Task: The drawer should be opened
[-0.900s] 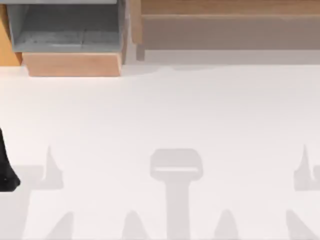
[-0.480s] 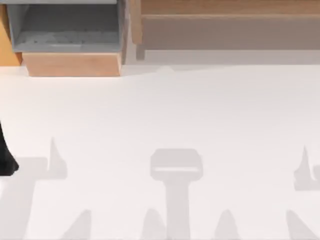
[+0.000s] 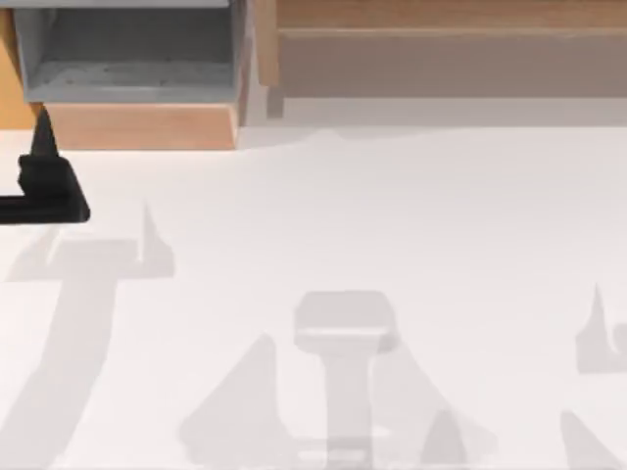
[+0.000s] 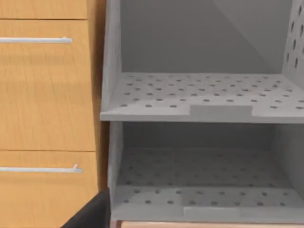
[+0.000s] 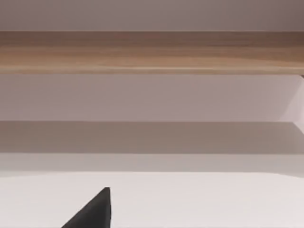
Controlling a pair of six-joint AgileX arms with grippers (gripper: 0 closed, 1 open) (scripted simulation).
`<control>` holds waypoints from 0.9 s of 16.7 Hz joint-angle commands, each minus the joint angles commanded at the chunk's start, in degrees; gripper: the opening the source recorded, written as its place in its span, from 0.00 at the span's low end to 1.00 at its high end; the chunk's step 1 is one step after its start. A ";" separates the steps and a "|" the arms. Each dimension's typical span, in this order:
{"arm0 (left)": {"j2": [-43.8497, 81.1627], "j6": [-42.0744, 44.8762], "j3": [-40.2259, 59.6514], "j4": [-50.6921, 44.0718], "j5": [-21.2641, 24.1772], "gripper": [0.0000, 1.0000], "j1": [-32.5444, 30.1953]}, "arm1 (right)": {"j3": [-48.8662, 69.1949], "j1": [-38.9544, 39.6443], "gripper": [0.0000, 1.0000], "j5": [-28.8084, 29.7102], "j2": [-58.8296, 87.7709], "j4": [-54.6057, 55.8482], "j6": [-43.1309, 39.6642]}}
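Two wooden drawer fronts are stacked in the left wrist view, both closed flush: an upper drawer point(image 4: 47, 90) with a thin silver handle point(image 4: 35, 40) and a lower drawer point(image 4: 47, 194) with its own handle point(image 4: 40, 168). From above, that orange cabinet point(image 3: 10, 73) sits at the far left back edge. My left gripper point(image 3: 44, 176) hovers over the table just in front of it, apart from the drawers. A dark part of the left gripper point(image 4: 92, 213) shows low in its wrist view. A dark part of my right gripper point(image 5: 92, 211) shows over the white table.
A grey perforated open shelf unit point(image 3: 127, 59) stands right of the drawers on a pale wooden base point(image 3: 142, 125). A long wooden shelf point(image 3: 451, 44) runs along the back right. The white table point(image 3: 343, 225) stretches wide in front.
My left gripper has moved from the table's lower left edge up toward the cabinet and slightly rightward. The drawers and shelf have not moved.
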 joint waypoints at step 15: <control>24.89 1.06 8.72 15.26 -6.76 1.00 -6.68 | 0.00 0.00 1.00 0.00 0.00 0.00 0.00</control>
